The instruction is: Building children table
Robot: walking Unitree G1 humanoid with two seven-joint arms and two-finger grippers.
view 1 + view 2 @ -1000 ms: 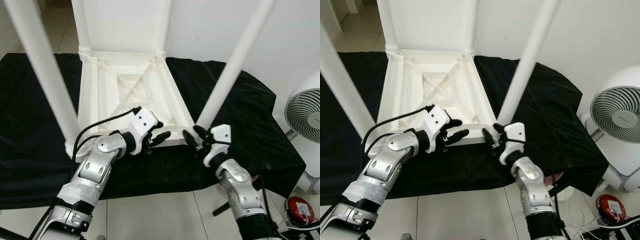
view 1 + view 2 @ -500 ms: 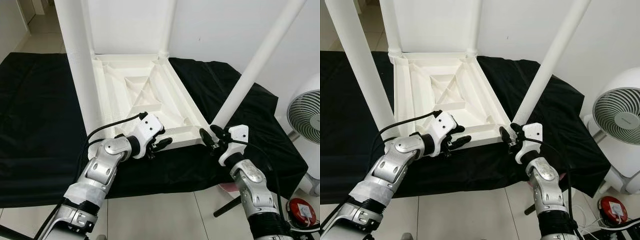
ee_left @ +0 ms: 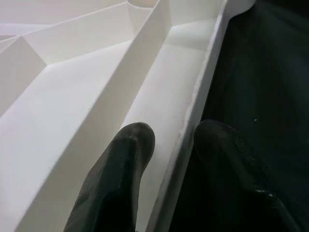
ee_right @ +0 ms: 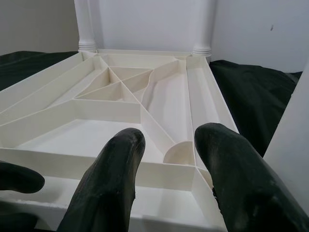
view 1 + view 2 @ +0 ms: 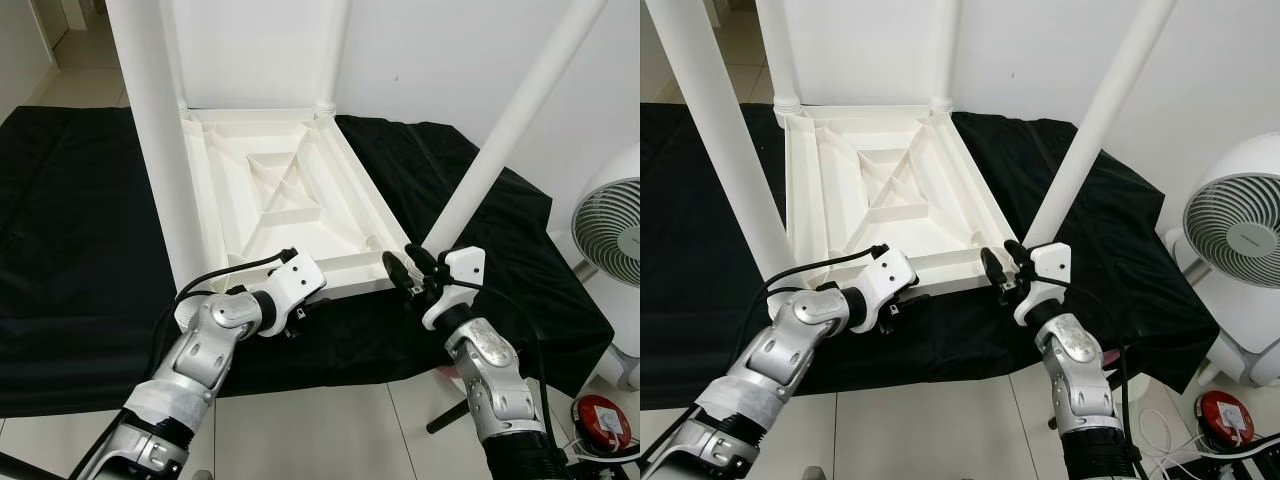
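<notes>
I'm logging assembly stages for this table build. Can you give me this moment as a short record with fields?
table: white table upside down on black cloth, four legs pointing up
left gripper: fingers straddling the near rim, one inside, one outside
right gripper: open, at the near right corner by a leg
nearby: white fan to the right; red object on the floor
</notes>
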